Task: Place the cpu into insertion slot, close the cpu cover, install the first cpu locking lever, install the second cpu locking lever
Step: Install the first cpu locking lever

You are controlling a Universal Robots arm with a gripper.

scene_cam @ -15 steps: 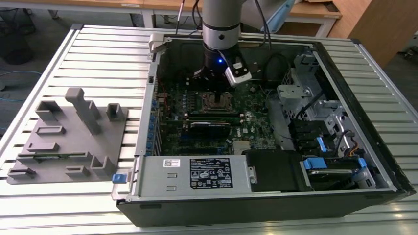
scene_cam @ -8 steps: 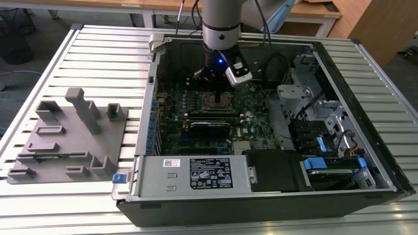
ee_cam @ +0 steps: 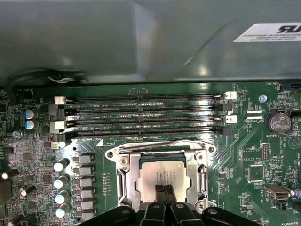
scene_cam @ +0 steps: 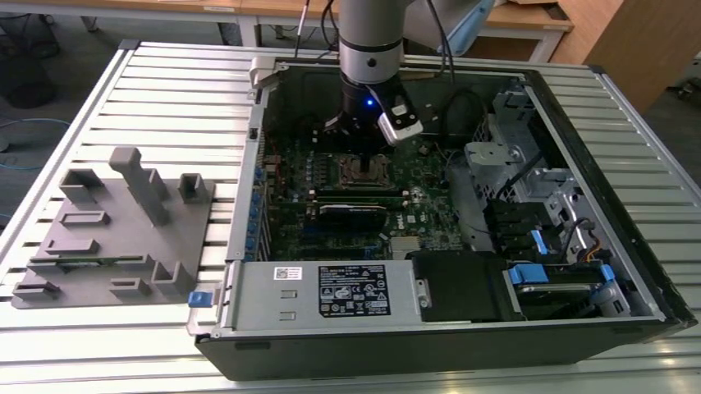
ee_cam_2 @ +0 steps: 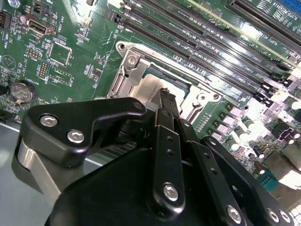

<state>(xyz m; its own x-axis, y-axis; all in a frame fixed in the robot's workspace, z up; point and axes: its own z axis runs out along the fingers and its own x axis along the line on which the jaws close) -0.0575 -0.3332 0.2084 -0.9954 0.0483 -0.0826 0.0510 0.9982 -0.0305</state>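
The cpu (ee_cam: 164, 176) lies flat in the insertion slot (ee_cam: 123, 176), its pale metal top facing up inside the silvery frame. The gripper (ee_cam: 164, 192) stands directly over the cpu, its 2 black fingertips (ee_cam: 160, 194) pressed together with no gap between them, their tips on or just above the chip's near edge; contact cannot be confirmed. In the second wrist view the closed fingers (ee_cam_2: 165, 101) meet the cpu (ee_cam_2: 150, 89) near its middle. 4 memory slots (ee_cam: 141, 115) run just beside the insertion slot.

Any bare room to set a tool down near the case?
Bare slatted table between the grey fixture block and the open computer case. Crowded: the cpu under the end effector, beside the memory slots.
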